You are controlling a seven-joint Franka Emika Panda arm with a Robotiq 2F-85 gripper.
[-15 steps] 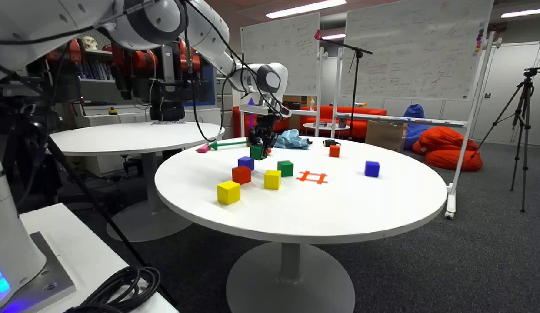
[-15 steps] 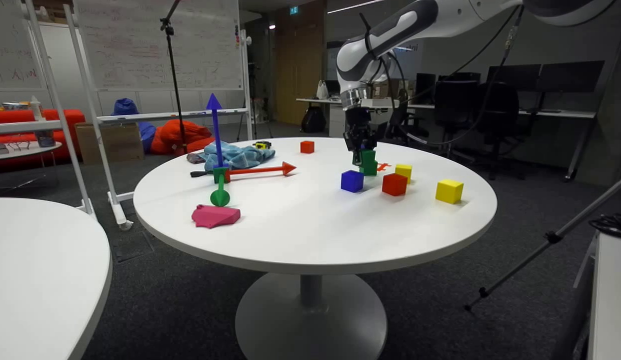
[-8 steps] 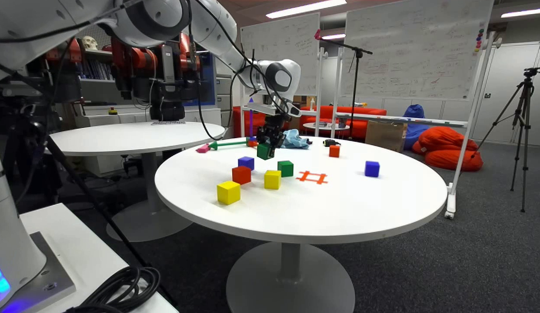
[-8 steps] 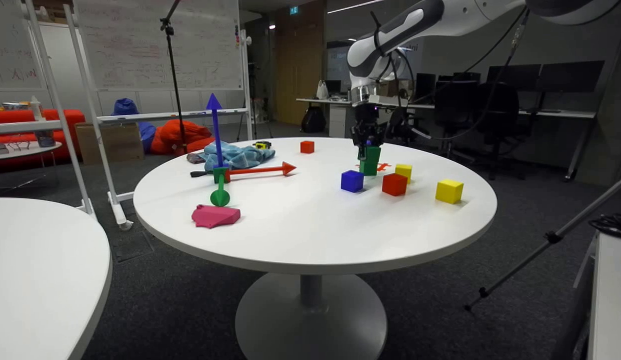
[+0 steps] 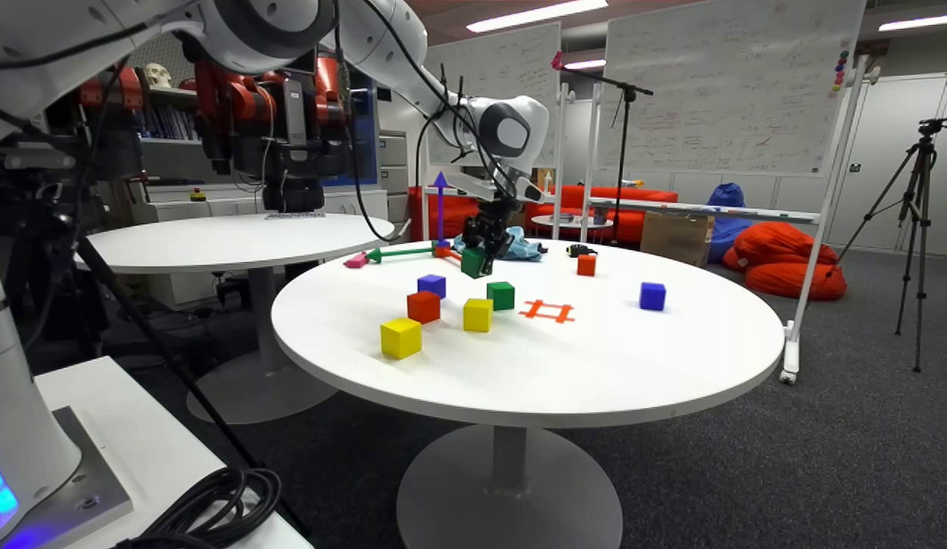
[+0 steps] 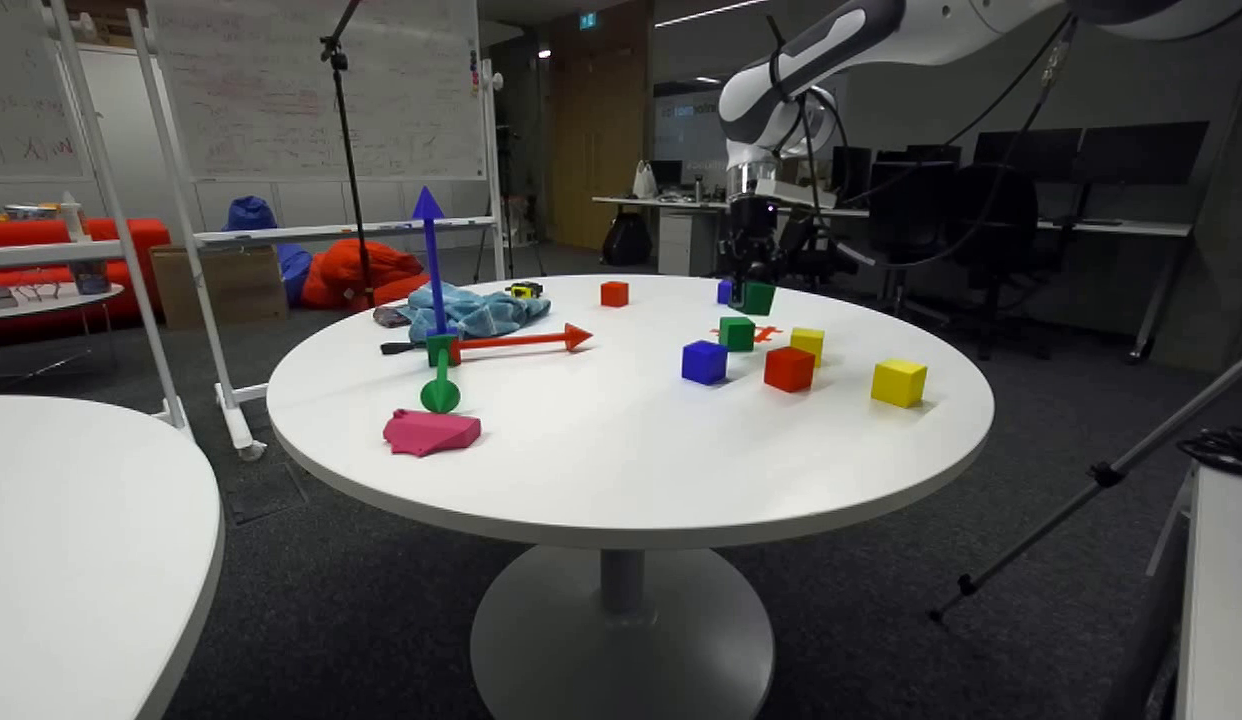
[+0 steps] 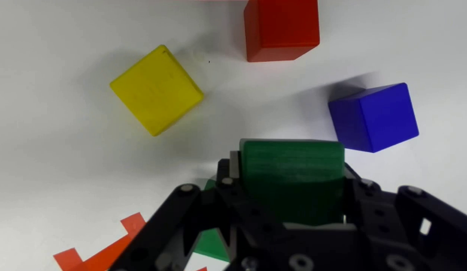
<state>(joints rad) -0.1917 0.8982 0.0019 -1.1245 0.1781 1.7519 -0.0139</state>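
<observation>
My gripper is shut on a green cube and holds it above the white round table. In the wrist view the gripper has its fingers on both sides of the held cube. A second green cube rests on the table below; in the wrist view it is partly hidden behind a finger. Near it are a blue cube, a red cube and a yellow cube. The held cube also shows in an exterior view, beyond the second green cube.
Another yellow cube stands near the table's edge. An orange hash-shaped mark, a far blue cube and an orange-red cube are also on the table. A coloured-arrow axis model, blue cloth and pink piece lie there.
My gripper has moved to the right in both exterior views, carrying the green cube. In an exterior view the held cube no longer overlaps the second green cube. The cubes on the table have not moved.
</observation>
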